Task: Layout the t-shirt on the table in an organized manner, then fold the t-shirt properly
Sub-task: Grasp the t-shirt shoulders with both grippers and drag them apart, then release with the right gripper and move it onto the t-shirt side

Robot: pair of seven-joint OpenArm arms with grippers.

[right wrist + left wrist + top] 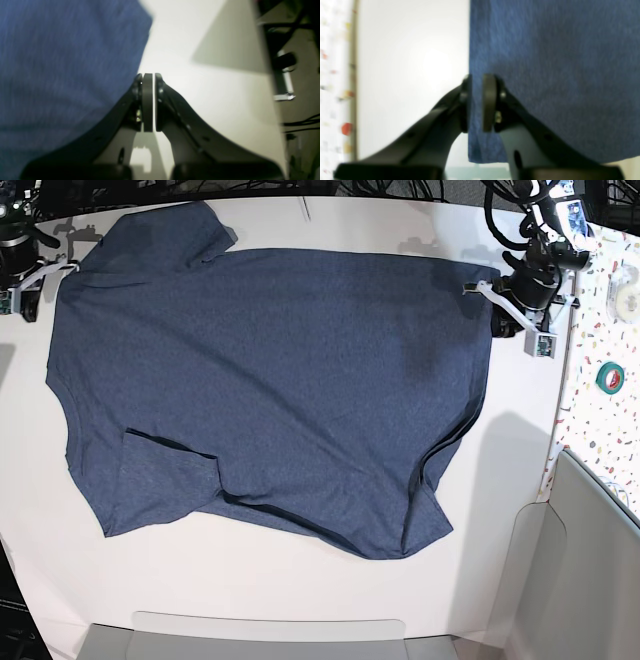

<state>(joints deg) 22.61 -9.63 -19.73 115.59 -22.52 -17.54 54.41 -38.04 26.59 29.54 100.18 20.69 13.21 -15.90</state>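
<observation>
Step in hand was judged to be the laying-out; no fold had been made. The t-shirt (270,380) was found spread flat across the middle of the table (300,600), plain side up, no lettering visible. In the base view the far sleeve was seen lying outward at the upper left, while the near sleeve was tucked in over the body. Creases and a bunched corner were noted at the near end of the hem.

The left gripper (478,102) was observed at the far hem corner with its jaws narrowly parted and the cloth edge lying below the pads, apparently not clamped. The right gripper (150,102) was seen closed, pads together, just beside the shirt's edge near the far shoulder; no cloth could be made out between its pads.

Next move, as judged: the near hem corner and tucked sleeve are to be pulled out flat before folding is begun, care being taken that the spread cloth is not dragged
</observation>
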